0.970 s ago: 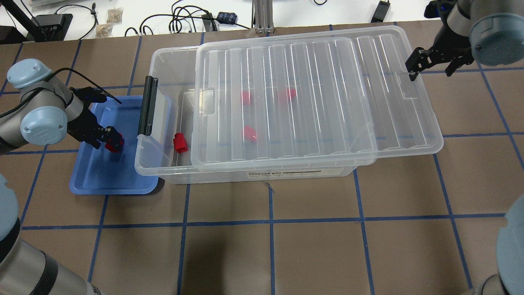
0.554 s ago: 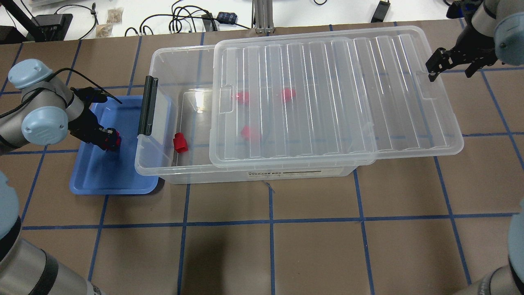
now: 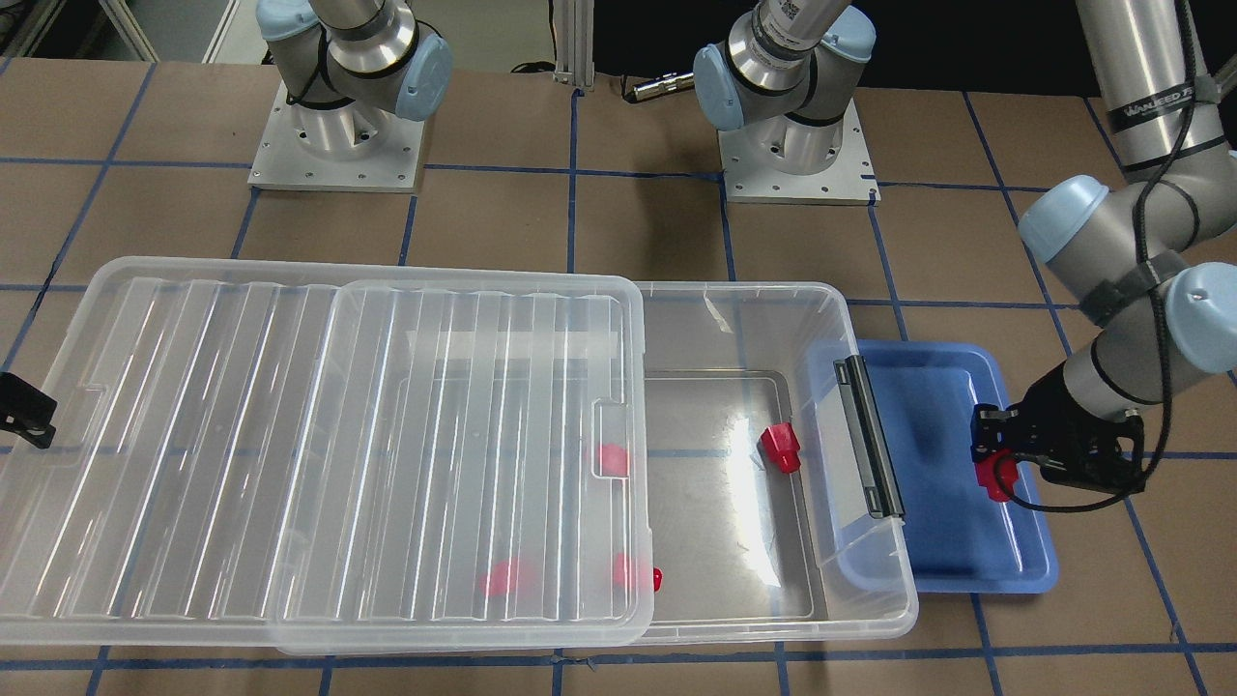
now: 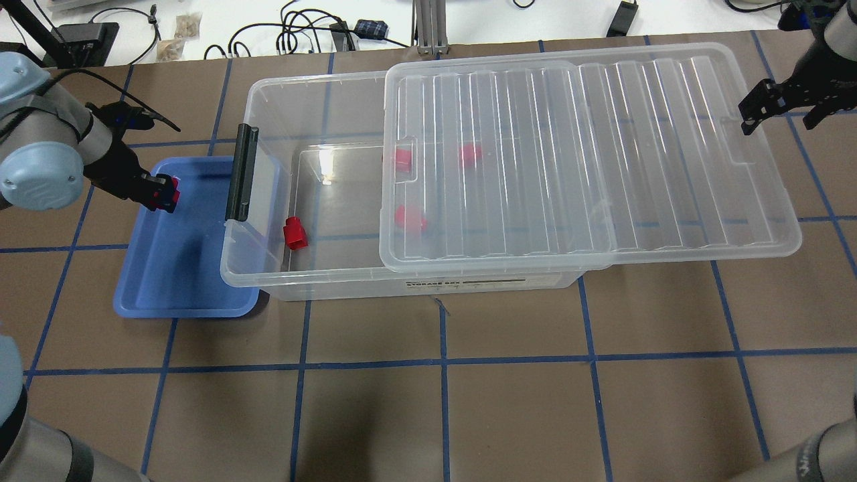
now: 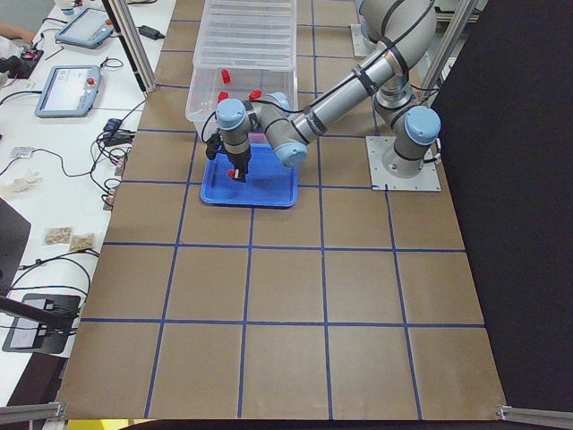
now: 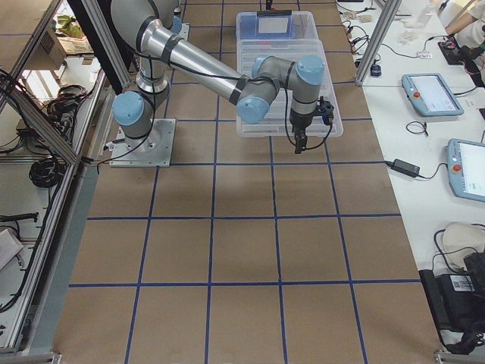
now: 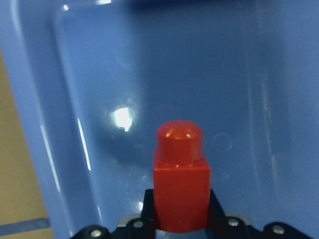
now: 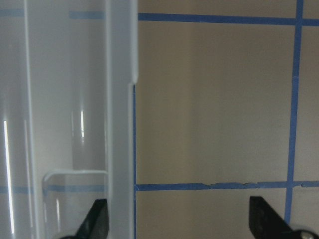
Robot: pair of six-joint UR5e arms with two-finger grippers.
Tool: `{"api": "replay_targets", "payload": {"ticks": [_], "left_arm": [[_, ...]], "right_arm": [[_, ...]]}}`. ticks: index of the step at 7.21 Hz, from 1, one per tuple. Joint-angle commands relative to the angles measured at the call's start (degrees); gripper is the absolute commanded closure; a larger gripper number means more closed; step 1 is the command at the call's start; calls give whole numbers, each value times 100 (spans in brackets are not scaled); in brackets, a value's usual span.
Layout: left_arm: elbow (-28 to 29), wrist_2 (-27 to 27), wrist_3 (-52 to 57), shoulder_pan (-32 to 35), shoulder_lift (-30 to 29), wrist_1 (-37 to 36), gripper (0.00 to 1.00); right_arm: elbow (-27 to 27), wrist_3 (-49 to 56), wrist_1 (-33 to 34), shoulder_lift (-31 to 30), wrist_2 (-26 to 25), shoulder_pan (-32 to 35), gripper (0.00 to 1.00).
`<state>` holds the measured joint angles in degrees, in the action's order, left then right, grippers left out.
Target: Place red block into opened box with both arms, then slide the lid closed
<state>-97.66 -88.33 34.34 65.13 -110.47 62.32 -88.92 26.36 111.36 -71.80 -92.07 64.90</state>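
Observation:
My left gripper (image 4: pixel 163 193) is shut on a red block (image 7: pixel 180 185), which lies stub-sideways between its fingers above the blue tray (image 4: pixel 181 288). The clear box (image 4: pixel 269 107) lies open at its left end, where a black latch (image 4: pixel 242 173) hangs. One red block (image 4: pixel 294 233) lies uncovered on the box floor. Three more red blocks (image 4: pixel 408 218) show blurred through the lid (image 4: pixel 602 154), which covers the right part and overhangs the box's right end. My right gripper (image 4: pixel 782 112) is open at the lid's right short edge, one fingertip (image 8: pixel 96 221) at the rim.
The blue tray (image 3: pixel 966 561) sits against the box's latch end and holds nothing else that shows. Both arm bases (image 3: pixel 333 145) stand behind the box in the front-facing view. Cables (image 4: pixel 301 33) and small devices lie on the white bench beyond the table's far edge.
The lid has slid right along the box, with my right gripper moving right beside it. My left gripper has risen from the tray with the red block, shifting back and left.

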Motion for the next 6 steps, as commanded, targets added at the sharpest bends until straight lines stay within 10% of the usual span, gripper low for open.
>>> {"api": "replay_targets", "payload": {"ticks": [1,6], "left_arm": [[963,-1,-241,61,437,1267,100],[1654,79,-2804,2034,607,2030,100]], "right_arm": [[-11,53,0,-18,-13,-21,0],[216,-52,-139,-403,198,84,0]]}}
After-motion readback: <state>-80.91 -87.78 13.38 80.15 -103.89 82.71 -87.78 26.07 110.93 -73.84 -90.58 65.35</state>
